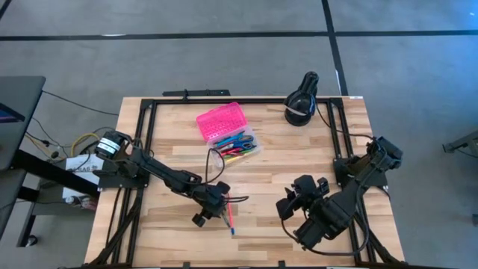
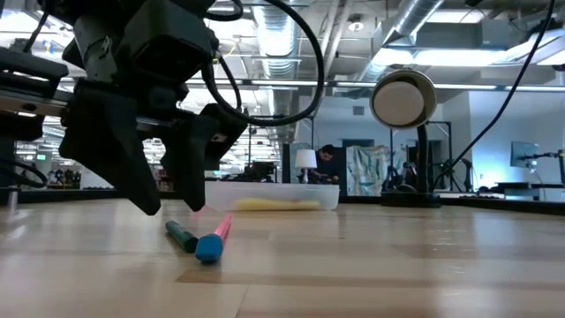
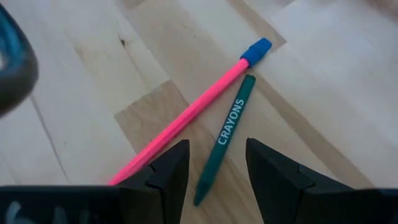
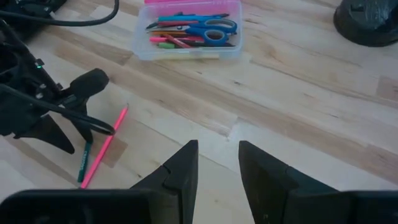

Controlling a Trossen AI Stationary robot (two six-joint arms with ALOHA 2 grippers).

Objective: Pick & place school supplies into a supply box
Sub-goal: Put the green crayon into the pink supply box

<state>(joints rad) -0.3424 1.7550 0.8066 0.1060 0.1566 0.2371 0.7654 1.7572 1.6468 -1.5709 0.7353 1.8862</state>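
A pink pencil with a blue eraser and a green crayon lie side by side flat on the wooden table, near its front middle. They also show in the low view, pencil and crayon. My left gripper is open just above them, one finger on either side of the crayon's near end, touching nothing. The supply box lies open farther back, its pink lid folded back, with blue-handled scissors and several pens in its clear base. My right gripper is open and empty at the front right.
A black round device stands at the table's far right, with its cable along the right edge. Black frame bars run along the table's left, far and right edges. Bare wood lies between the two grippers and between the pencil and the box.
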